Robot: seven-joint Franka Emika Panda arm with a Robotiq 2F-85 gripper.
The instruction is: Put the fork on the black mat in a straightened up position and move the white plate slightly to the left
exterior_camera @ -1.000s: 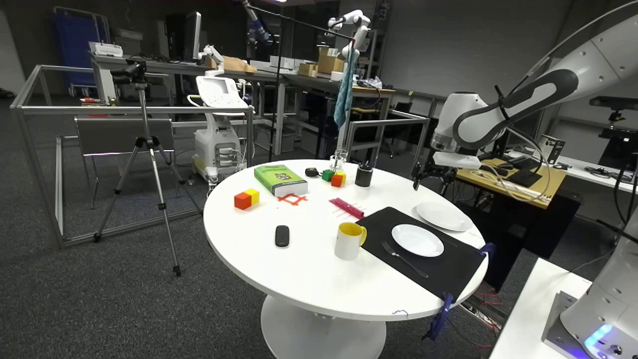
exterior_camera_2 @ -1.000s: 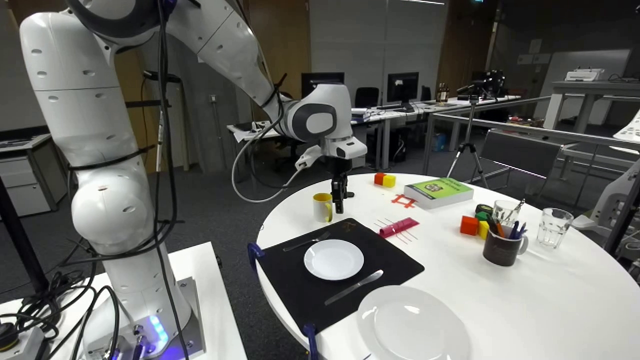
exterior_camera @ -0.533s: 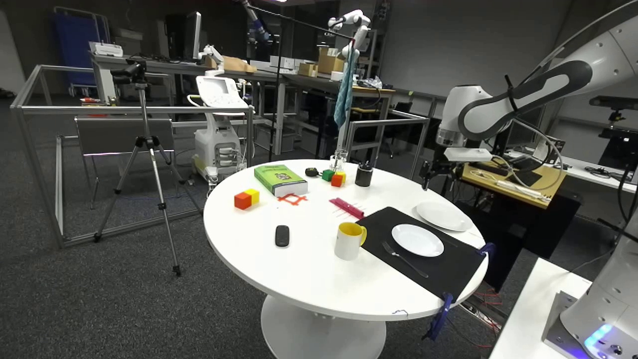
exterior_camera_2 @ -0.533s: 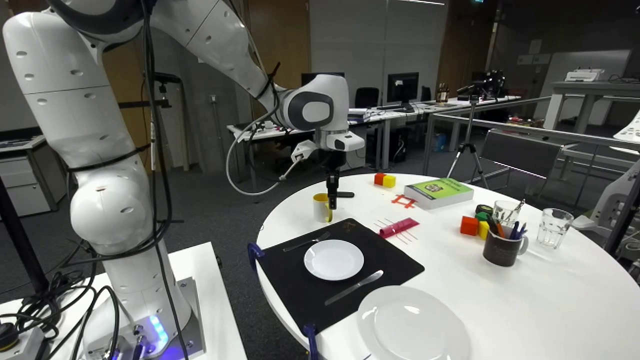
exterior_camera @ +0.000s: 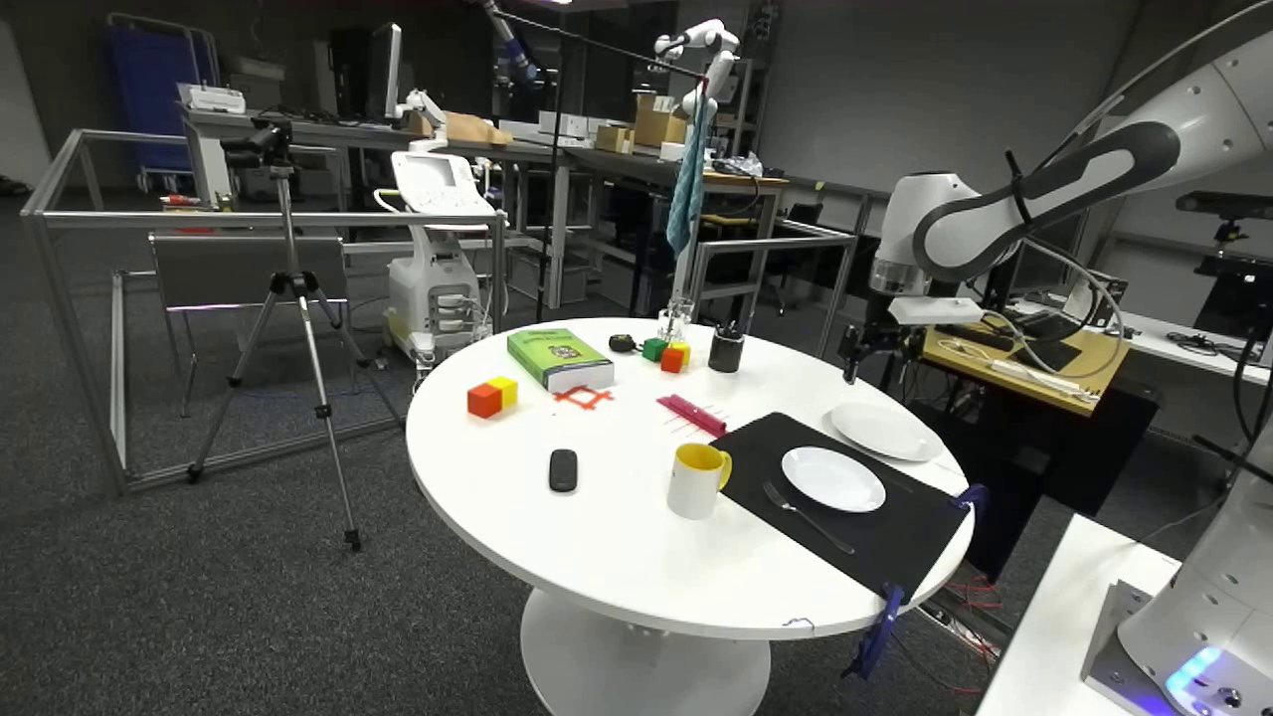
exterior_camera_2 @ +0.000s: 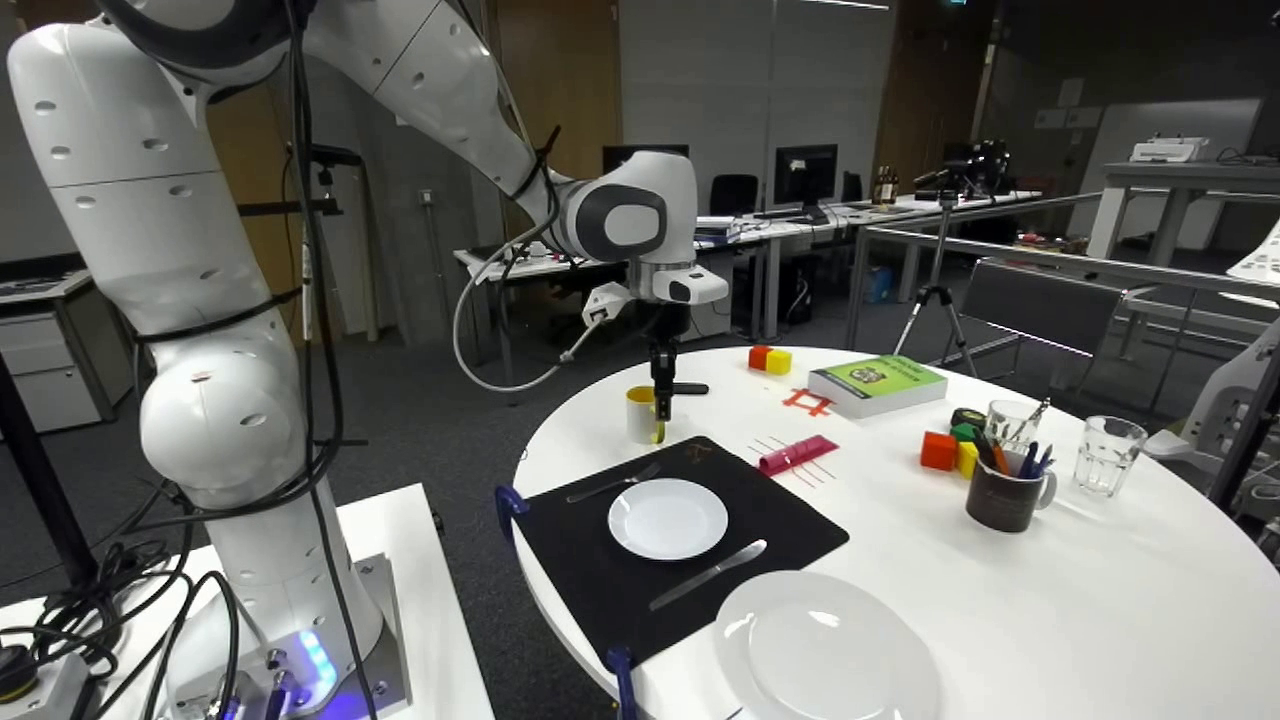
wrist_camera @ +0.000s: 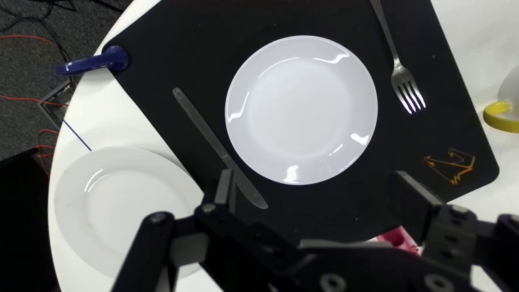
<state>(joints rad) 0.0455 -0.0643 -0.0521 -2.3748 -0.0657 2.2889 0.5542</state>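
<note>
Gripper [wrist_camera: 316, 188], jaws apart, above black mat [wrist_camera: 182, 52]

Single white arm [exterior_camera_2: 200, 425], lower links [exterior_camera_2: 175, 250] leaning back above the base [exterior_camera_2: 285, 608], forearm [exterior_camera_2: 440, 95] sloping down to the wrist [exterior_camera_2: 635, 215] in an exterior view. Base light [exterior_camera_2: 318, 657] glows blue. Gripper [wrist_camera: 314, 186] hangs in the air beneath the wrist, pointing down; in the wrist view its black fingers [wrist_camera: 224, 188] stand wide apart.

In the wrist view, the plate [wrist_camera: 301, 109] lies on the mat [wrist_camera: 393, 142] with the fork [wrist_camera: 399, 71] to its right, the mug [wrist_camera: 495, 121] farther right off the mat, the knife [wrist_camera: 224, 155] to its left, and a second plate [wrist_camera: 125, 207] farther off, lower left.
</note>
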